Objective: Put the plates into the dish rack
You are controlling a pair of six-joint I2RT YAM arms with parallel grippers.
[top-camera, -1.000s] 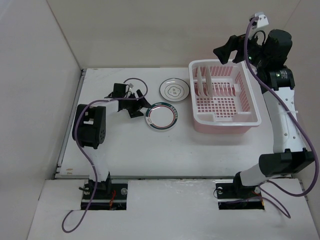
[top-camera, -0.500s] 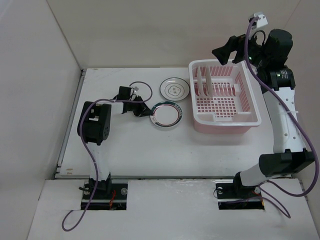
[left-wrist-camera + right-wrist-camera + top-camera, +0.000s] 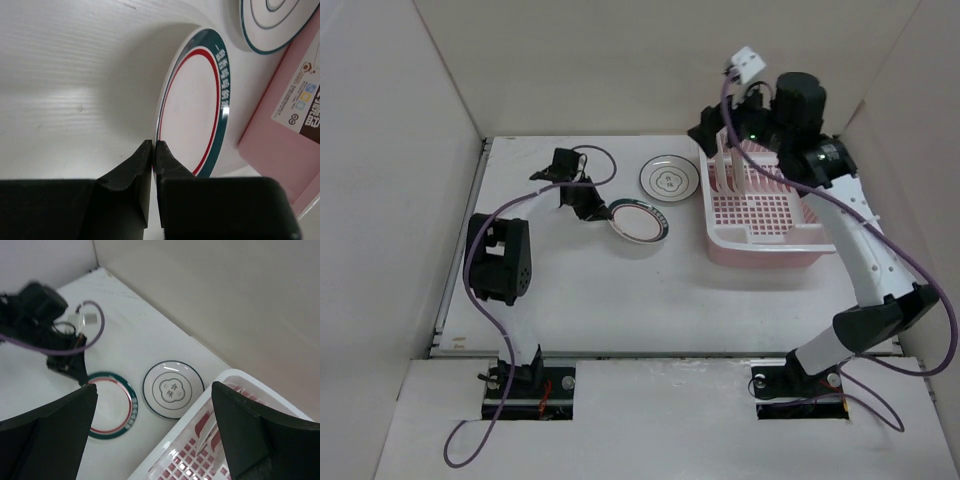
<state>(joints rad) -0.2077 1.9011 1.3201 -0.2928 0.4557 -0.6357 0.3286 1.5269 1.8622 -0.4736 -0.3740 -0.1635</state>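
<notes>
Your surface (image 3: 570, 300) carries the pink dish rack (image 3: 770, 238) at the right, with two plates (image 3: 725, 160) upright inside. Just left of it sit the flower plate (image 3: 668, 178) and the green-rimmed plate (image 3: 638, 220), whose rim your left fingers (image 3: 152, 150) pinch. Your right fingers (image 3: 706, 128) hang spread wide above the rack's far-left corner.

- White tabletop (image 3: 620, 300) lay flat mid-frame, w/ faint streaks.
- Beige back wall (image 3: 620, 60) stood at 12 o'clock.
- Left side wall (image 3: 380, 200) at 9, right side wall (image 3: 935, 180) at 3.
- White front board (image 3: 660, 420) sat at 6 o'clock.
</notes>
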